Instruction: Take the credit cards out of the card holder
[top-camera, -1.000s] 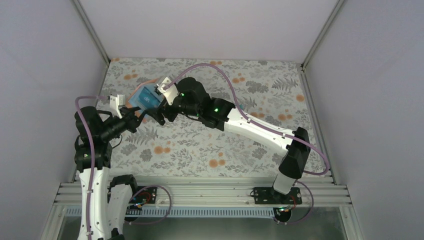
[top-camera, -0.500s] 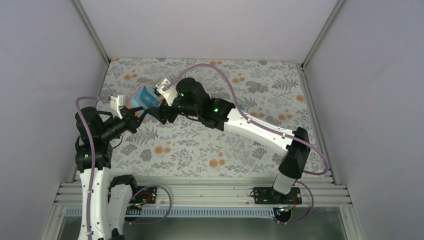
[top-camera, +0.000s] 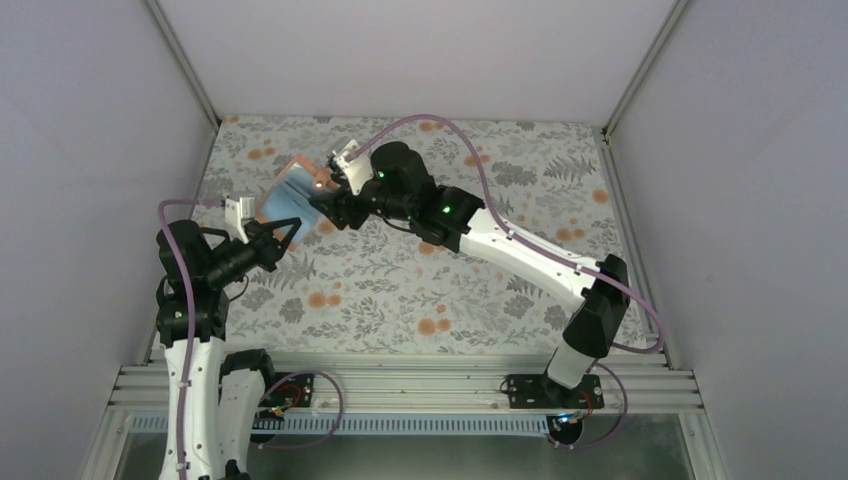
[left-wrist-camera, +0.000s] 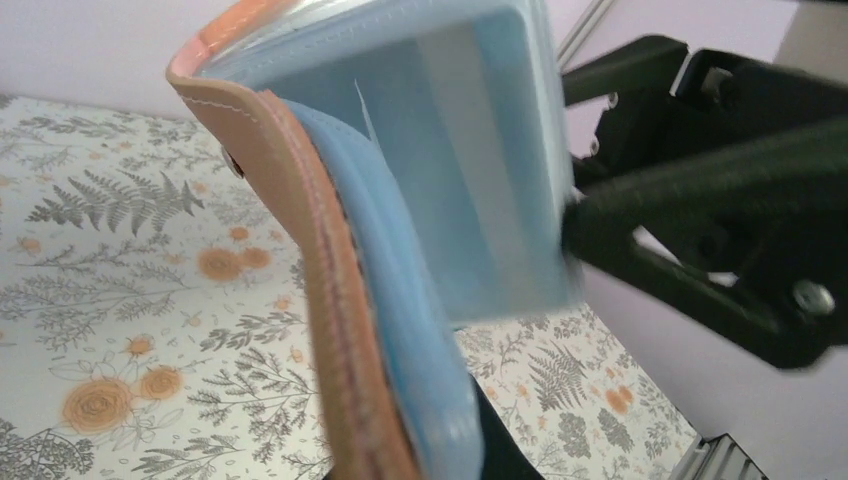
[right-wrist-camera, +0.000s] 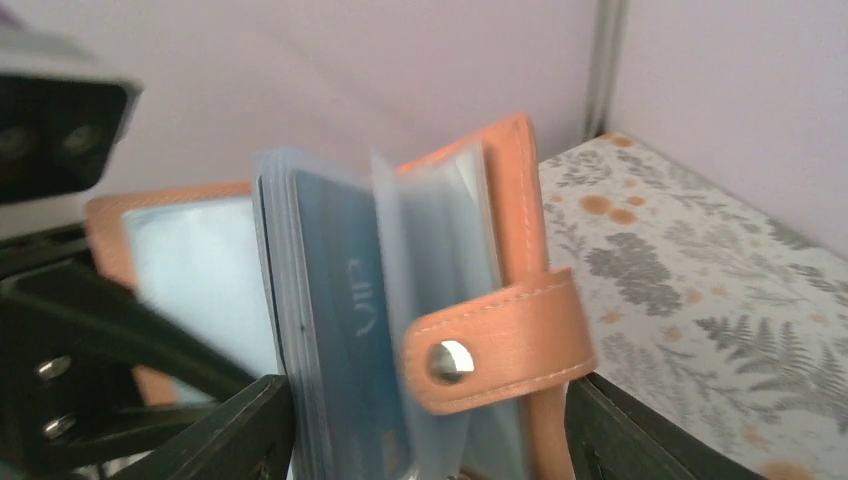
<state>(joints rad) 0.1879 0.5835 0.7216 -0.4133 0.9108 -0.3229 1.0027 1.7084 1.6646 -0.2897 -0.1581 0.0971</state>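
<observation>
Card holder (top-camera: 288, 188) is held aloft just ahead of the left gripper (top-camera: 280, 233), whose jaws clamp its lower edge; the right gripper (top-camera: 322, 207) faces it from opposite. Left wrist: its spine stands upright. Right wrist: jaws straddle the fanned holder, blue card (right-wrist-camera: 345, 320) upright between them; pinching or not, I cannot tell.

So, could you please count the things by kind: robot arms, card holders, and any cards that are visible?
robot arms: 2
card holder: 1
blue card, showing inside the card holder: 1
total: 4
</observation>
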